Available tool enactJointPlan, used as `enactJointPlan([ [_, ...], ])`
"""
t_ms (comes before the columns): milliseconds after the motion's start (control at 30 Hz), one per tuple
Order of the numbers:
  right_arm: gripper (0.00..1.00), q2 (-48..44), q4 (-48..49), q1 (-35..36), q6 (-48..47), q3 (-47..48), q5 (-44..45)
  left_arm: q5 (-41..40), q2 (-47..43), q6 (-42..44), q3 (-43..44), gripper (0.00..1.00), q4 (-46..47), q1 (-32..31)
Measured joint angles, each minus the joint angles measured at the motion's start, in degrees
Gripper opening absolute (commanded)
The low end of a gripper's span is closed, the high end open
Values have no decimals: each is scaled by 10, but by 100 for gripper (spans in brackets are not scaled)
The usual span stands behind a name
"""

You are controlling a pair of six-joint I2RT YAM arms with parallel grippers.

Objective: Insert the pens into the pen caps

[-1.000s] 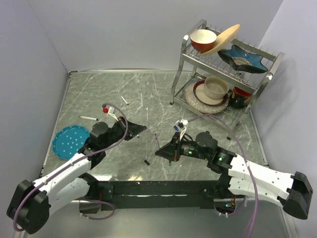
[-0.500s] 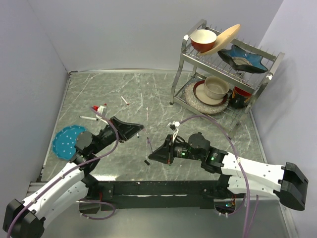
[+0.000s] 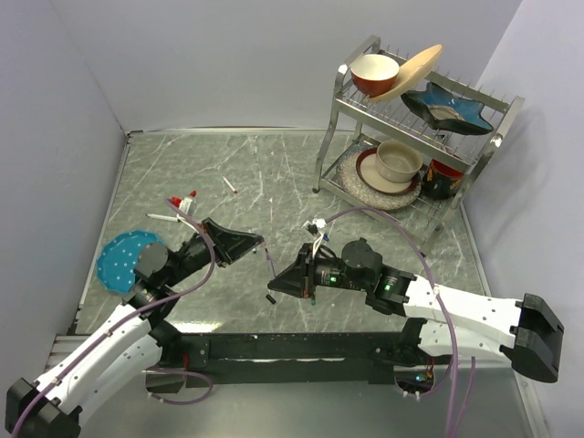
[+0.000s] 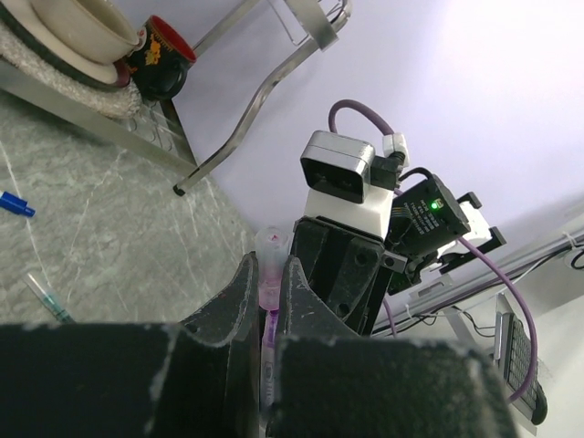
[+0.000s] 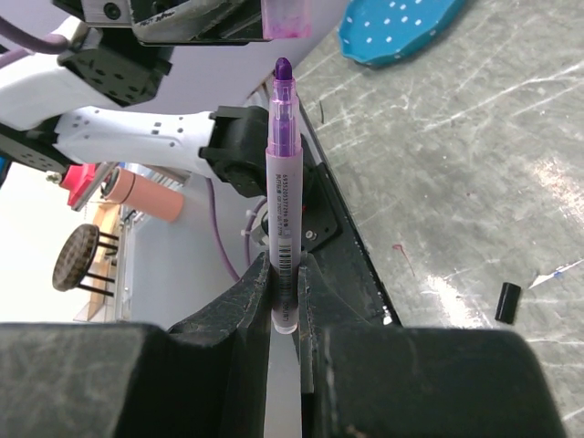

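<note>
My left gripper [image 3: 260, 245] [image 4: 271, 266] is shut on a translucent purple pen cap [image 4: 271, 245] [image 5: 286, 18] that sticks out past its fingertips. Just beside it, my right gripper [image 3: 275, 285] [image 5: 285, 274] is shut on the lower barrel of a white pen [image 3: 270, 266] [image 5: 283, 164] with a purple tip. The pen points straight at the cap. In the right wrist view a small gap shows between tip and cap. Two more white pens [image 3: 162, 217] [image 3: 230, 185] and a red cap [image 3: 192, 195] lie at the back left. A black cap [image 3: 271, 298] [image 5: 506, 301] lies under the grippers.
A blue dotted plate [image 3: 123, 263] sits at the left edge behind the left arm. A metal dish rack [image 3: 339, 108] with bowls and plates fills the back right. A blue cap [image 4: 16, 204] and a thin pen [image 4: 46, 297] lie on the marble top.
Both arms have shifted left over the table's middle. The left gripper rose with the cap, the right moved left with the pen, bringing tip and cap nearly together.
</note>
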Motion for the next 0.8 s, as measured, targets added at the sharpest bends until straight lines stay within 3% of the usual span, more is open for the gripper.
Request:
enactJointPlan([
  [800, 0, 19, -10, 1, -9, 18, 8, 10, -17, -7, -23, 1, -3, 0],
])
